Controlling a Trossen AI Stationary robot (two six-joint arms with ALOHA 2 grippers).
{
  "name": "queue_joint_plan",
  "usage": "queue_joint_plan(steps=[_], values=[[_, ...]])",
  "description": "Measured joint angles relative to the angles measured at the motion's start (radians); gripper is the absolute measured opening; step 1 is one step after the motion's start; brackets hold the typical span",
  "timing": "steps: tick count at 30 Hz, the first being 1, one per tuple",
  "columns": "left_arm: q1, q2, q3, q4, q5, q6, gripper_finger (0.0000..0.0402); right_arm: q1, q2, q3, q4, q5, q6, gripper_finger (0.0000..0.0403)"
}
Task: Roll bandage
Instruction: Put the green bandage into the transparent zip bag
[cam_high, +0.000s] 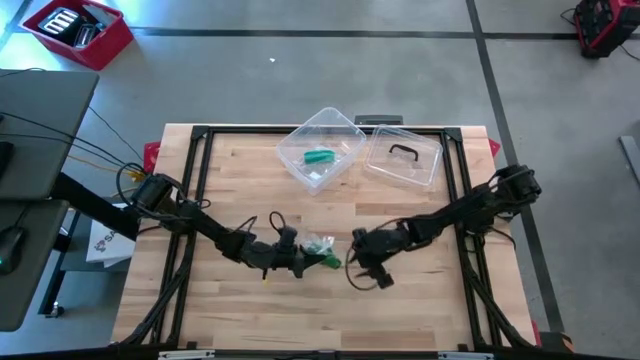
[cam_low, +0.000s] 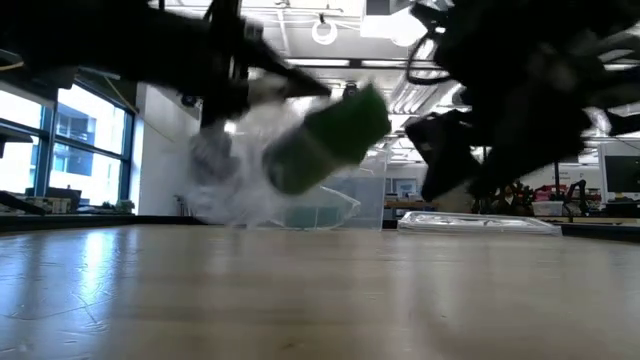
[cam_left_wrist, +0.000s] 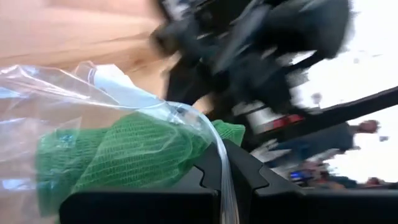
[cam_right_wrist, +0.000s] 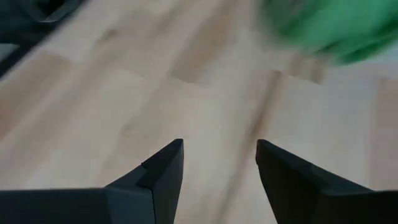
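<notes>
Left gripper (cam_high: 305, 262): fingers clamped on clear wrapper (cam_left_wrist: 93, 99) of green bandage (cam_high: 327, 259), lifted off surface (cam_high: 420, 300) | right gripper (cam_high: 366, 262): fingers well apart, empty, just beside | risk: thin film slips, bandage drops before right takes it.

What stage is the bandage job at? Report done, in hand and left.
Done: the clear bin is open, its lid beside it, one green roll inside. In hand: the left gripper is shut on a plastic wrapper holding a green bandage, lifted off the table. The right gripper is open and empty nearby. Left: unwrapping and rolling; nothing shows either begun.
</notes>
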Motion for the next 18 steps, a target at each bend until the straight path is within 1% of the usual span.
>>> queue_joint_plan(steps=[2, 3, 6, 9, 12, 14, 18], values=[[0.0, 0.0, 0.0, 0.08, -0.001, 0.035, 0.0, 0.028, 0.001, -0.059, 0.117, 0.01, -0.003, 0.0193], [0.0, 0.0, 0.0, 0.124, -0.001, 0.052, 0.0, 0.045, -0.001, -0.079, 0.16, 0.044, 0.009, 0.0193], [0.0, -0.001, 0.0, 0.218, -0.004, 0.086, 0.0, 0.1, -0.025, -0.102, 0.235, 0.175, 0.011, 0.0193], [0.005, -0.001, 0.001, 0.256, -0.007, 0.091, 0.0, 0.162, -0.048, -0.07, 0.282, 0.31, -0.062, 0.0193], [0.013, 0.0, 0.01, 0.249, -0.017, 0.086, 0.0, 0.214, -0.051, -0.014, 0.282, 0.44, -0.203, 0.0193], [0.02, 0.0, 0.026, 0.249, -0.018, 0.089, 0.0, 0.225, -0.052, 0.021, 0.28, 0.512, -0.277, 0.0192], [0.028, 0.0, 0.056, 0.245, -0.017, 0.111, 0.0, 0.211, -0.05, 0.07, 0.227, 0.637, -0.322, 0.0192]])
